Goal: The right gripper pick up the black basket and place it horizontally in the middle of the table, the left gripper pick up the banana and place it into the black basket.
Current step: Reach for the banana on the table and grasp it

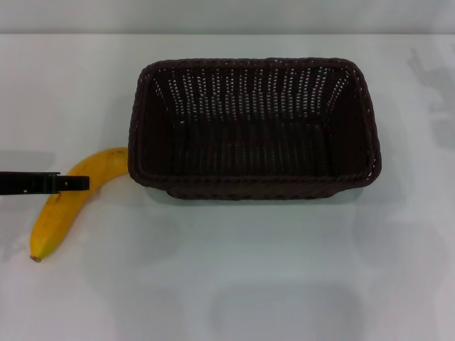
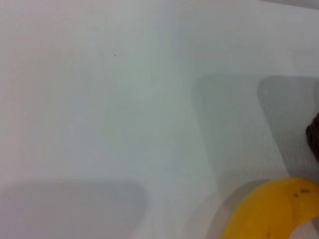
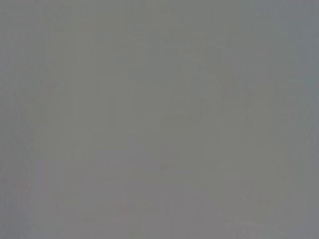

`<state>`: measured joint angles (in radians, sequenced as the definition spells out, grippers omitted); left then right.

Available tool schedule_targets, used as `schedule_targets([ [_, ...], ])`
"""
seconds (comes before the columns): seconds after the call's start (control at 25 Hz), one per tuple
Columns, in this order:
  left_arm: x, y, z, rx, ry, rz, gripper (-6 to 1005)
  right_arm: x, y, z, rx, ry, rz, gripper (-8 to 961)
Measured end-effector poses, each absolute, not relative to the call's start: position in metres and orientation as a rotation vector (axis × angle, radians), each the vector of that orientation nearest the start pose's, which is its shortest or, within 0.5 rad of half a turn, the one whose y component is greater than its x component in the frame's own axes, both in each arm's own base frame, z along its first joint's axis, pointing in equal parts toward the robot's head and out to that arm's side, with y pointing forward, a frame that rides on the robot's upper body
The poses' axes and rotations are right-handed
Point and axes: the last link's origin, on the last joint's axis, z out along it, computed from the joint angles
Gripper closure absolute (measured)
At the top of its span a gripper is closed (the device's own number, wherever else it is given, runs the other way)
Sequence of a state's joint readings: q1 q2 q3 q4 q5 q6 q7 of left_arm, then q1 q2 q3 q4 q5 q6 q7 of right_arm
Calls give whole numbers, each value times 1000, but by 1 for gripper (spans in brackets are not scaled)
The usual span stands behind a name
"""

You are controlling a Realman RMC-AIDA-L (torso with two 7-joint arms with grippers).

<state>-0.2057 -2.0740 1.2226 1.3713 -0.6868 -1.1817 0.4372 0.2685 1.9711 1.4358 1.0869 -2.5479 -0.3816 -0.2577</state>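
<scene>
Banana point(image 1: 67, 206) at basket's point(image 1: 252, 186) 8 o'clock on table point(image 1: 249, 284); left gripper point(image 1: 75, 183) over it, grip indiscernible.

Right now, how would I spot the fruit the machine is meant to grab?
Start at the big dark woven black basket on the white table. Just off its left end lies the banana, with the left gripper, a thin black bar, across its middle. It is the only yellow, curved thing there.

Black basket point(image 1: 254, 128) of woven wicker (rough, open weave); table point(image 1: 234, 270) glossy, smooth; banana point(image 1: 67, 202) smooth-skinned.
</scene>
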Motion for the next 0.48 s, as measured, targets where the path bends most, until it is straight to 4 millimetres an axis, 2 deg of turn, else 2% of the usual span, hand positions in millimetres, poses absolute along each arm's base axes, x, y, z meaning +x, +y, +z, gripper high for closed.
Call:
schedule_targets([
  [0.48,-302,324,50,-2000,-1434,-7,134,240,406,82,-1525,451,610,158],
])
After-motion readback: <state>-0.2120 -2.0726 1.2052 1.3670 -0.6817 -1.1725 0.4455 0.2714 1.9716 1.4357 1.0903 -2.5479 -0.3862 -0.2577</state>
